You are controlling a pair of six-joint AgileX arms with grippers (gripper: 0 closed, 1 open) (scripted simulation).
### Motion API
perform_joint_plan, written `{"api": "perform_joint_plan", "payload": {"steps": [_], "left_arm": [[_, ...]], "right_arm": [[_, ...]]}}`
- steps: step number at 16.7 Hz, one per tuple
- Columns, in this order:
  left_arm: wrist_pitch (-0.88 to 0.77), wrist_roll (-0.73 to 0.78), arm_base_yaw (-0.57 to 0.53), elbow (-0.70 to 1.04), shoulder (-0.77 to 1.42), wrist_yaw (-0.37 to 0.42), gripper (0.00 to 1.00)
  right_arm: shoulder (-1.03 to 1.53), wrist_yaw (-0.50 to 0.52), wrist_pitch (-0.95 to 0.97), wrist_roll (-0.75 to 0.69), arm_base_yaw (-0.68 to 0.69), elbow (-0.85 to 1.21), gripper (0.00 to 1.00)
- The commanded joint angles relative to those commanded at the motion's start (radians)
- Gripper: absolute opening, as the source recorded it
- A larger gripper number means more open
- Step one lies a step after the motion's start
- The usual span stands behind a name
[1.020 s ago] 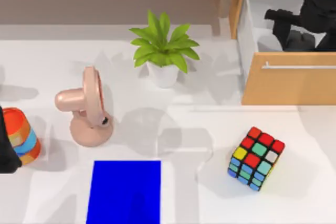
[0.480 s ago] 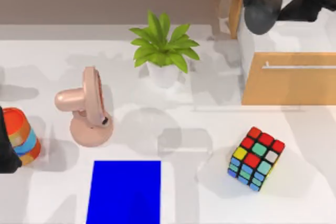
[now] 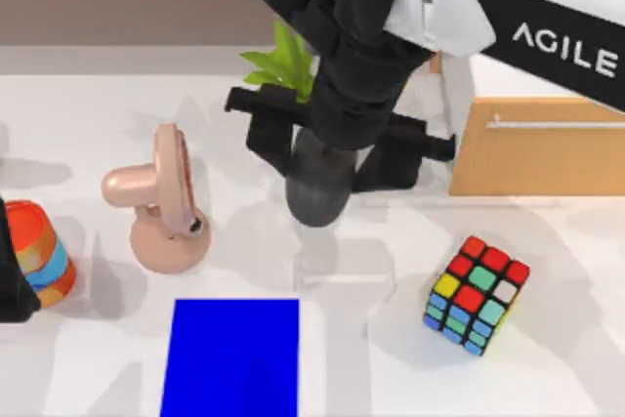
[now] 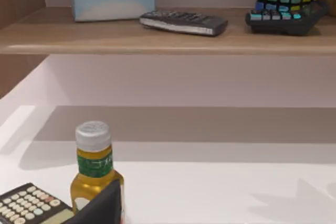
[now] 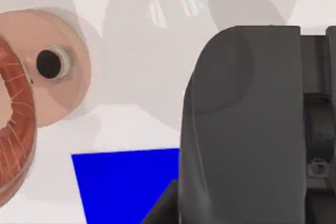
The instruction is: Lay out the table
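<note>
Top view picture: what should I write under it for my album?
The right gripper carries a dark object over the white table, between a pink fan, a blue mat and a colourful cube.

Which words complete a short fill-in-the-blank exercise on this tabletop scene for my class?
1. The right gripper holds a dark grey ____.
2. The mat on the table is coloured ____.
3. The pink desk fan stands to the ____ of the puzzle cube in the top view.
Missing words: mouse; blue; left.
</note>
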Motion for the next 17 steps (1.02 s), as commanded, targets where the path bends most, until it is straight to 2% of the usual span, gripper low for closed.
{"api": "perform_joint_plan", "payload": {"steps": [4,7,17], "left_arm": [[0.000,0.000,0.000,0.000,0.000,0.000,1.00],[0.000,0.000,0.000,0.000,0.000,0.000,1.00],[0.000,0.000,0.000,0.000,0.000,0.000,1.00]], "right_arm": [[0.137,0.061,0.015,0.099,0.206,-0.012,0.00],[0.220,0.106,0.047,0.143,0.301,0.003,0.00],[0.194,0.113,0.091,0.178,0.352,0.037,0.00]]}}
